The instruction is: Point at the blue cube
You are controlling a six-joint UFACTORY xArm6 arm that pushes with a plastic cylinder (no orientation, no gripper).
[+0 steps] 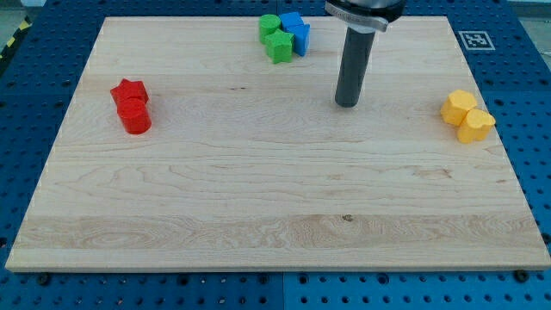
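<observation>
The blue cube (293,21) sits near the view's top, just right of centre, with a second blue block (300,37) touching it below. Two green blocks touch them on the left: a green cylinder (270,27) and a green star-like block (279,46). My tip (347,104) rests on the wooden board, below and to the right of the blue cube, apart from it by about a block's width or more.
A red star-like block (128,91) and a red cylinder (135,116) touch each other at the view's left. Two yellow blocks (459,106) (475,126) touch each other at the view's right. The board's edge (275,272) meets a blue perforated table.
</observation>
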